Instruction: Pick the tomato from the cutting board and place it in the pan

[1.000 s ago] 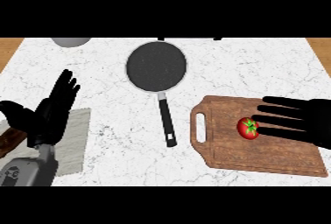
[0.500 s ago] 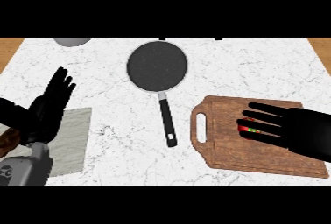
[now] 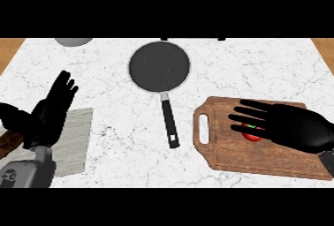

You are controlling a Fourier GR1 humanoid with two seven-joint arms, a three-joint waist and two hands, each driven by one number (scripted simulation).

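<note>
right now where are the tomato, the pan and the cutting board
tomato (image 3: 252, 137), head view, red side showing under the robot hand
pan (image 3: 159, 65), head view, middle of its dark base
cutting board (image 3: 261, 161), head view, bare wood

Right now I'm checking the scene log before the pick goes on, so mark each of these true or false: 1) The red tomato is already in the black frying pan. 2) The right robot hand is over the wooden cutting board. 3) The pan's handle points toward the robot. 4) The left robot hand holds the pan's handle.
1) False. The red tomato lies on the brown wooden cutting board, mostly hidden by the hand; the round black frying pan holds nothing.
2) True. The right robot hand is over the board, fingers spread above the tomato.
3) True. The handle runs from the pan toward the view's lower edge.
4) False. The left robot hand rests open at the left, fingers up, apart from the pan.
</note>
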